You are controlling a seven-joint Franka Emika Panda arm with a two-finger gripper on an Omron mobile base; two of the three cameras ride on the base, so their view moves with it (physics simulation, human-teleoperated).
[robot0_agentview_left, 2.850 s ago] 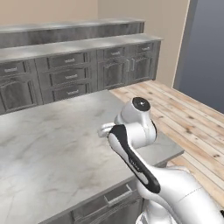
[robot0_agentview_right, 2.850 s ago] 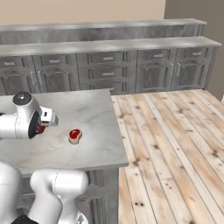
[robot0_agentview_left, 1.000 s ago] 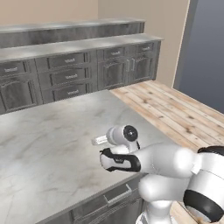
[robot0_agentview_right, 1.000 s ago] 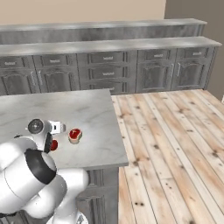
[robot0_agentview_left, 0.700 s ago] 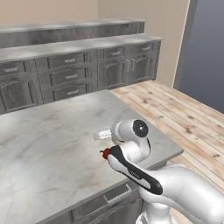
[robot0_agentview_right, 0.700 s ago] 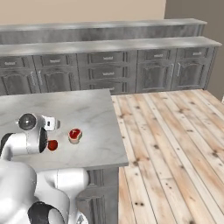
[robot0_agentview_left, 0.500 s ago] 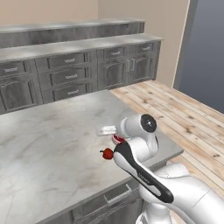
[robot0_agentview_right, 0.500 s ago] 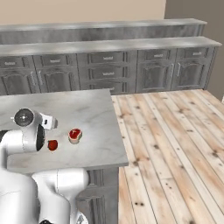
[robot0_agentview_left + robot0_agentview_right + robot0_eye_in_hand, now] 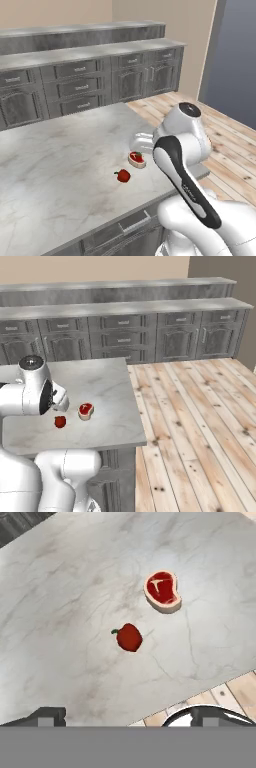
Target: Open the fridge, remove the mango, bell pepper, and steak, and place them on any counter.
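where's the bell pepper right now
The bell pepper lies on the marble island counter near its front edge, just beside the steak and apart from it, seen in the hand view.

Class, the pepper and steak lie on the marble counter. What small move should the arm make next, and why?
Probably lift the open gripper clear and turn away toward the fridge. The bell pepper and the steak already rest apart on the counter, nothing sits between the jaws, and I see no mango there, so that fruit likely remains to fetch.
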